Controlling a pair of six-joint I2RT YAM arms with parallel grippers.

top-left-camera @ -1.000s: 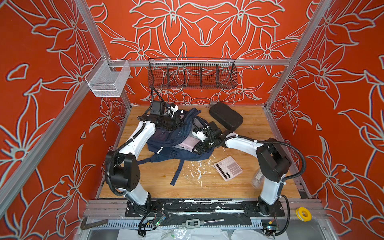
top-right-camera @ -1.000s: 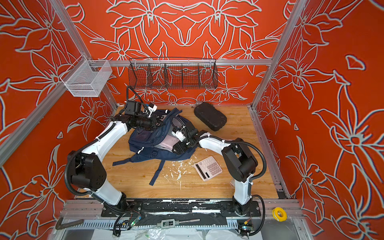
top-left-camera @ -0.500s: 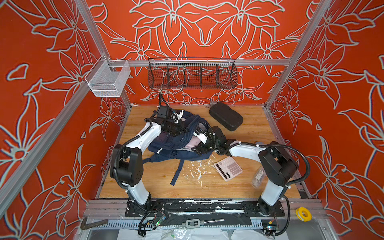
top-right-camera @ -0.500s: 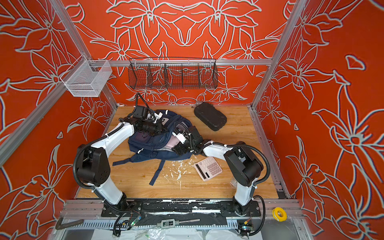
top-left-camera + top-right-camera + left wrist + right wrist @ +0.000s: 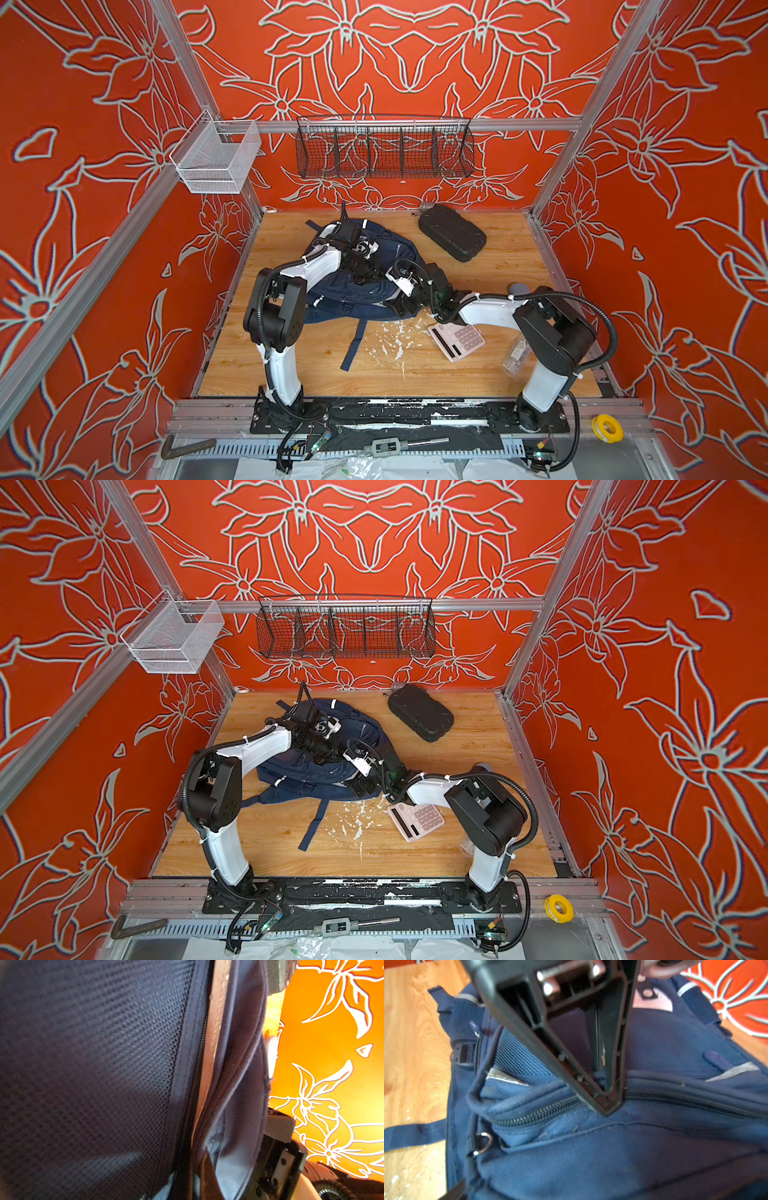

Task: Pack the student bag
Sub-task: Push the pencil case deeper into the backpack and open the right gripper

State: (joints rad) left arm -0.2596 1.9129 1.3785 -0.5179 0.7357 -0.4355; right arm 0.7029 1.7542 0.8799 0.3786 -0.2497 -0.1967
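The left gripper (image 5: 607, 1106) has its jaws pressed together, tips pointing down onto the dark zip that runs across the student bag (image 5: 353, 291). In the right wrist view the tips sit right on the teeth and seem to nip the bag there. They hide whatever lies between them, so the slider cannot be made out. The navy backpack lies flat on the wooden table (image 5: 415, 374), directly under both tools. Its navy mesh fills most of the left wrist view. A loose strap (image 5: 353, 347) trails away from the grippers toward the arm bases.

The right gripper (image 5: 402, 308) stands spread wide and holds nothing. It hovers at the bag's near edge, just beside the left gripper and facing it. In its own wrist view only one of its fingers (image 5: 453, 1190) shows, as a black sliver at the corner.

Behind the right gripper, partly under its white forearm, lies a pink-and-white calculator (image 5: 457, 341), near the bag's corner. A black oval hard case (image 5: 452, 238) lies beyond both grippers toward the back wall, apart from the bag. White flecks (image 5: 390, 336) dot the wood between the strap and the calculator. High above the tools, a black wire basket (image 5: 384, 145) and a white mesh basket (image 5: 216, 162) hang on the frame.
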